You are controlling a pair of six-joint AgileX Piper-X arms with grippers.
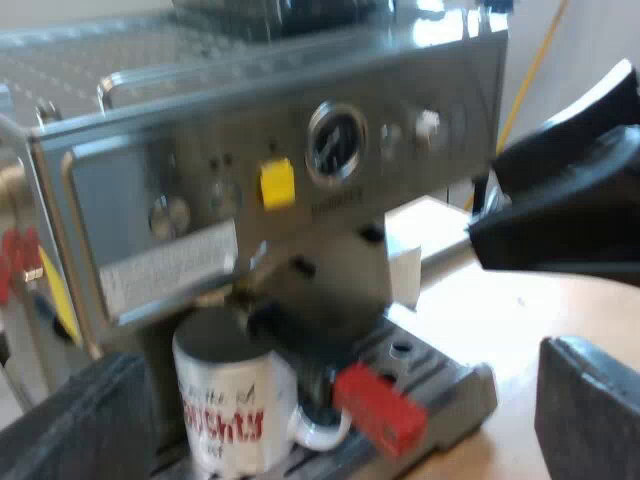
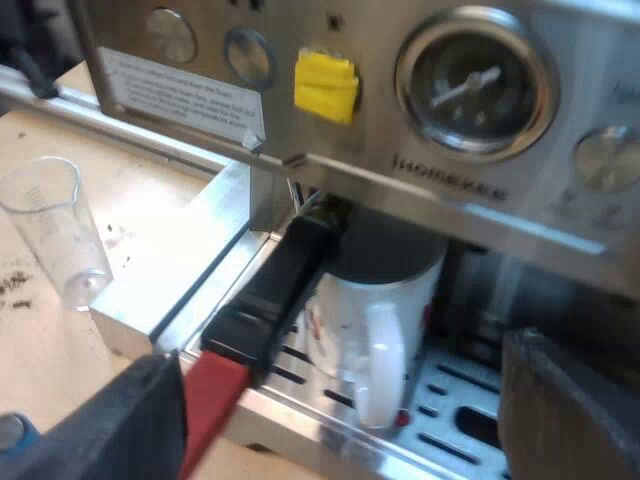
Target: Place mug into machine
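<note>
1 mug [image 2: 375, 300] is being stood on drip tray [image 2: 450, 395] beneath holder handle [image 2: 285, 275]. Left gripper [image 1: 340, 415] and right gripper [image 2: 355, 405] are being held spread, empty. Placement is being judged done, with straight withdrawal called for next.

Straight ahead of your right gripper [image 2: 340, 400], between its spread fingers [image 2: 130, 420], the mug [image 2: 375, 300] stands on the drip tray [image 2: 460, 410], tucked under the machine [image 2: 480, 190]. Its rim sits close beneath the holder [image 2: 390, 250], leaving no way in from above. The holder's dark handle [image 2: 285, 280] slants out just beside the mug, and its red end [image 2: 215, 395] comes close to one finger: that side is blocked. Farther out past that finger, the table [image 2: 40, 340] lies open apart from a measuring glass [image 2: 55, 225]. Ahead of your left gripper [image 1: 340, 390], the red end juts toward you beside the mug; past the tray's end, open table.
</note>
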